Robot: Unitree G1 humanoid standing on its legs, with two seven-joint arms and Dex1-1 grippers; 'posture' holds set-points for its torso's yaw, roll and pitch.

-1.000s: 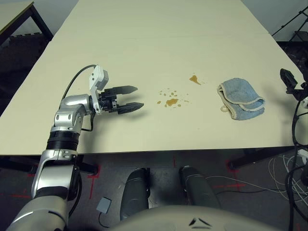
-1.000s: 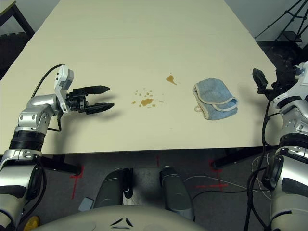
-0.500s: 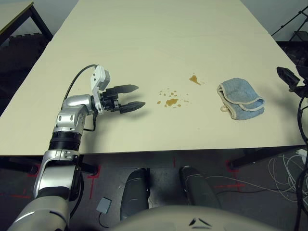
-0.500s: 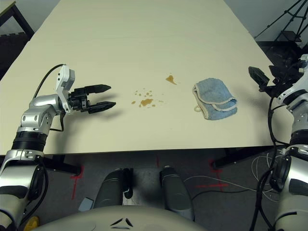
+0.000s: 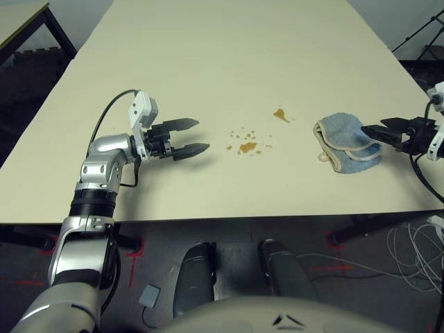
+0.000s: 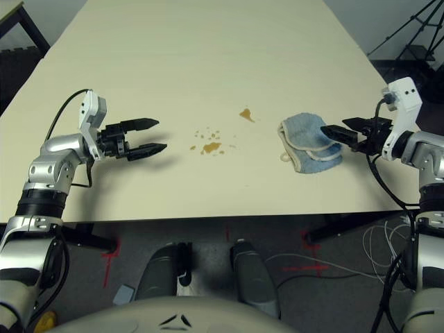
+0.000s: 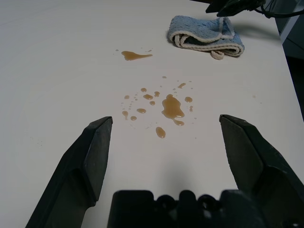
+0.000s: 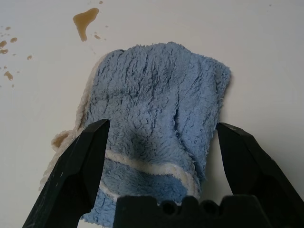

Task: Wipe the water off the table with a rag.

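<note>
Reaching over the table's right side, the right tool stands wide open and empty above the outer edge of the folded cloth, by far the nearer arm. The rest of the cloth lies inward of its fingertips, between tool and spill, so the grasp likely needs a further move inward, then down.

left arm: rising from lower left of the frame, wrist bent toward the centre | left gripper: open, fingers level | right arm: along the right edge | right gripper: open, pointing left
</note>
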